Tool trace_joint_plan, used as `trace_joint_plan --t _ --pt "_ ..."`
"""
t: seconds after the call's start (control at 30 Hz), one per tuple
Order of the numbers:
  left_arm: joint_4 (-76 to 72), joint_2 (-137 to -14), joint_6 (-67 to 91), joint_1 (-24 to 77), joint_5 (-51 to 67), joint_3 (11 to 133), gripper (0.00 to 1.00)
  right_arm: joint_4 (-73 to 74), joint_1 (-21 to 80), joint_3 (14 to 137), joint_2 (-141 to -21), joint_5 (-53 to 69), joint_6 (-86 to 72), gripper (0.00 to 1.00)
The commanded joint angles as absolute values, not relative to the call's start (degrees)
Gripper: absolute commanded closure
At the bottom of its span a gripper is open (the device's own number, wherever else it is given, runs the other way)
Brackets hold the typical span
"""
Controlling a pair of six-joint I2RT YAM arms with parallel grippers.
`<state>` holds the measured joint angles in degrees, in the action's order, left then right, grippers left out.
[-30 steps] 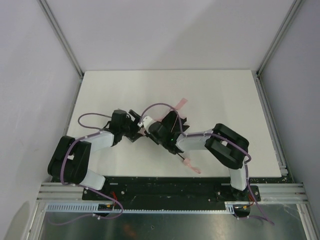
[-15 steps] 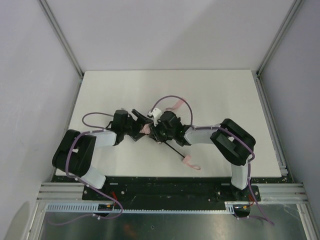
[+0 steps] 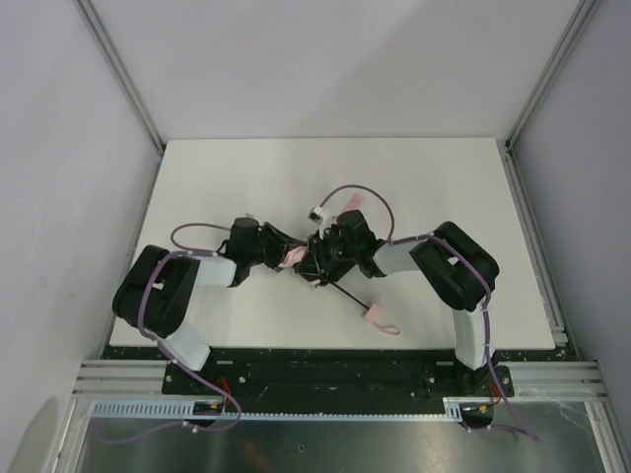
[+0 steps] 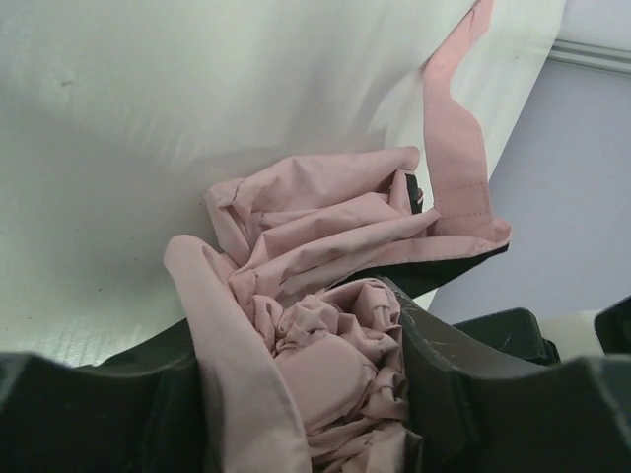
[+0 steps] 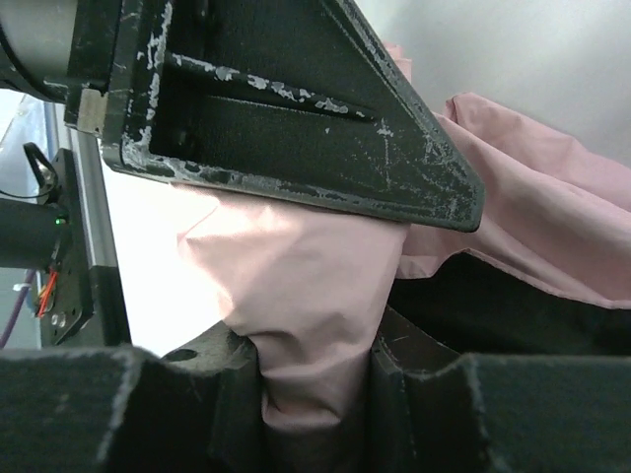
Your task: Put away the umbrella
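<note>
— Pink umbrella (image 3: 293,258); where on the table (image 3: 444,177)?
— Its fabric is bunched near the table's middle, between the two arms; the black shaft (image 3: 345,294) slants toward the table's near edge; the handle (image 3: 372,317) and strap loop (image 3: 388,329) lie at that end.
— Left gripper (image 4: 315,394)?
— Pinching crumpled fabric between its fingers; a flat pink band (image 4: 458,148) lies on the table beyond.
— Right gripper (image 5: 315,394)?
— Clamped on a smooth fold of the same fabric; a scuffed black part crosses just above it.
</note>
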<state>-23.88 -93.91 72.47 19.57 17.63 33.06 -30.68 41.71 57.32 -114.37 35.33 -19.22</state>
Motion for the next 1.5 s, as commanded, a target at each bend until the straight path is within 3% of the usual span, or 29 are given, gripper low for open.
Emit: trace_joint_plan --t 0.0,0.13,0.2,0.37,0.43,0.47,0.57,0.8,1.13,1.3,1.47 --pt "-24.7 -95.7 70.6 20.8 18.0 32.7 0.58 -32.4 40.5 57.4 -115.3 43.9 -24.8 1.00" --pt "-25.6 -96.1 70.8 20.9 17.3 31.9 0.89 -23.8 40.8 59.9 -114.9 41.3 -23.5 1.00" --pt "-25.8 -96.0 70.9 21.0 17.0 31.5 0.97 -18.4 41.4 61.3 -114.1 37.4 -21.7 0.93" --pt "-25.8 -94.4 71.2 20.9 15.8 29.8 1.00 -5.8 43.1 63.7 -109.1 23.8 -16.0 0.53" --pt "-25.5 -93.9 71.6 20.8 15.7 29.2 1.00 -2.1 43.9 63.9 -106.0 18.1 -13.4 0.20" --pt "-25.2 -93.8 71.9 20.8 15.9 29.1 1.00 0.1 44.6 64.1 -104.5 15.1 -11.7 0.10" --pt "-23.3 -93.7 72.4 20.8 16.5 29.2 1.00 4.1 47.7 64.2 -100.3 4.7 -7.0 0.02" --pt "-14.3 -92.3 72.2 20.7 16.0 31.0 1.00 0.9 60.9 64.1 -101.1 -24.9 9.3 0.01" --pt "-4.1 -91.1 71.1 20.1 16.0 34.3 1.00 -15.1 69.6 65.4 -113.4 -46.1 23.2 0.05" --pt "-3.7 -90.2 71.1 19.9 16.6 34.1 1.00 -19.1 69.1 65.5 -118.4 -51.2 25.7 0.23" --pt "-3.6 -89.7 71.2 19.7 16.7 34.0 1.00 -20.8 69.0 64.4 -118.3 -50.0 24.2 0.64"
